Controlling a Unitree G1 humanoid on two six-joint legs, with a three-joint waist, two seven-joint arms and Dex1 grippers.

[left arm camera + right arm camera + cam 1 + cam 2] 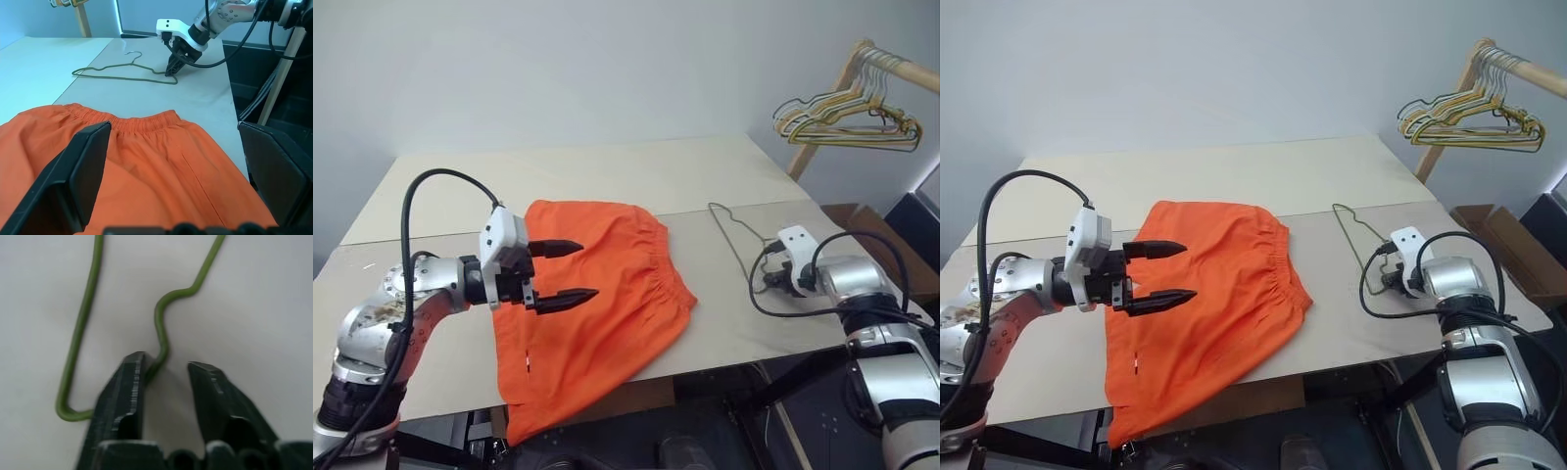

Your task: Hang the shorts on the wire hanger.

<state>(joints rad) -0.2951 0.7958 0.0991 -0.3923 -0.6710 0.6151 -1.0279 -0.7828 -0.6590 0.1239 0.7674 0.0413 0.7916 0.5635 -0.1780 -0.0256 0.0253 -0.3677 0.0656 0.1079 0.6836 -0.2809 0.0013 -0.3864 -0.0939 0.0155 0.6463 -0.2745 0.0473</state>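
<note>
The bright orange shorts (607, 294) lie flat on the table, waistband toward the right, one leg hanging over the near edge. My left gripper (587, 269) hovers above their middle, open wide, fingers pointing right; the left wrist view has the shorts (146, 161) below it. The thin wire hanger (729, 230) lies flat on the table to the right of the shorts. My right gripper (766, 279) is down at the hanger's near corner. In the right wrist view the hanger (80, 333) wire runs between the fingers (129, 382), touching one, with a gap to the other.
The beige table (607, 171) ends in a near edge just below the shorts and the right gripper. A wooden rack with a bunch of yellowish and grey hangers (847, 122) stands at the far right. A cardboard box (852, 211) sits beyond the table's right edge.
</note>
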